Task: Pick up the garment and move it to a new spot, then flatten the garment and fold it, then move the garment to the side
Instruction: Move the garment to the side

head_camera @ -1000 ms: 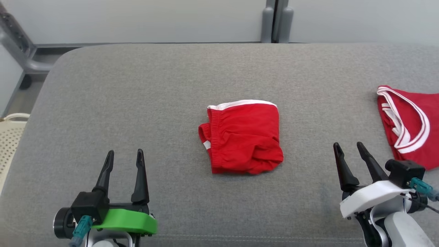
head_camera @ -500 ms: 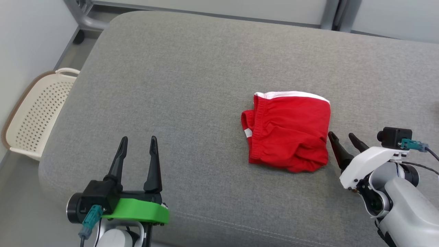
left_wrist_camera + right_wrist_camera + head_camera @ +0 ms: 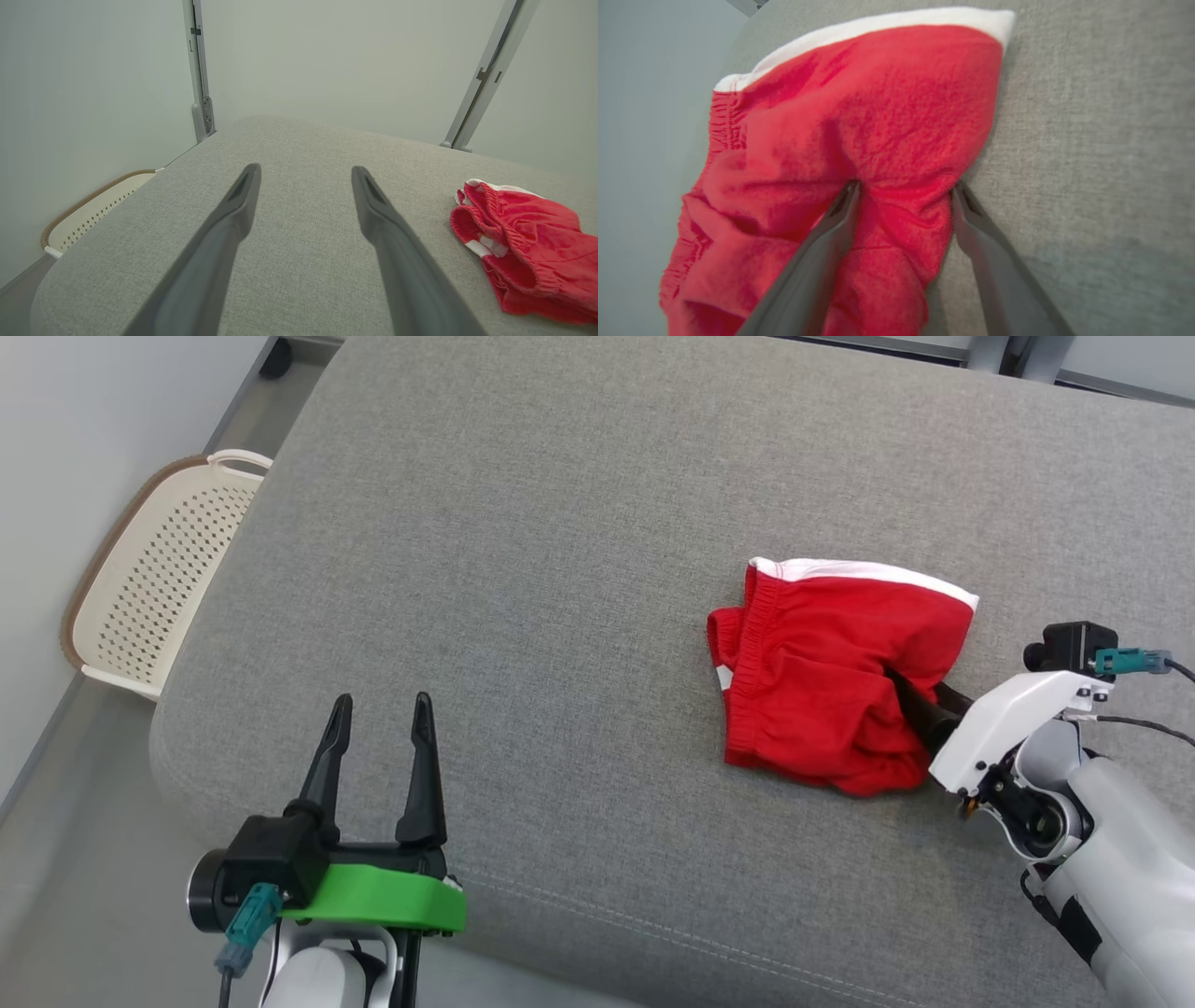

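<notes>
The garment (image 3: 822, 672), red shorts with a white band along the far edge, lies folded and rumpled on the grey padded surface (image 3: 560, 523). My right gripper (image 3: 926, 698) is open at the garment's right edge. In the right wrist view its jaws straddle a fold of the red cloth (image 3: 878, 116): the right gripper (image 3: 906, 186) has one finger on top of the fabric and the other along the edge, on the grey surface. My left gripper (image 3: 381, 705) hangs open over the near left of the surface with nothing between its fingers. The left wrist view shows the left gripper (image 3: 306, 170) with the garment (image 3: 528, 242) off to its right.
A cream perforated basket (image 3: 159, 588) stands on the floor past the surface's left edge, and the basket (image 3: 88, 210) also shows in the left wrist view. Two grey metal posts (image 3: 198, 70) rise at the pale wall behind. The surface's rounded near left corner (image 3: 177, 747) is close to my left gripper.
The camera has swung left and down, so the whole picture has shifted. My right gripper has reached forward until its fingers straddle the garment's right edge. My left gripper has stayed open.
</notes>
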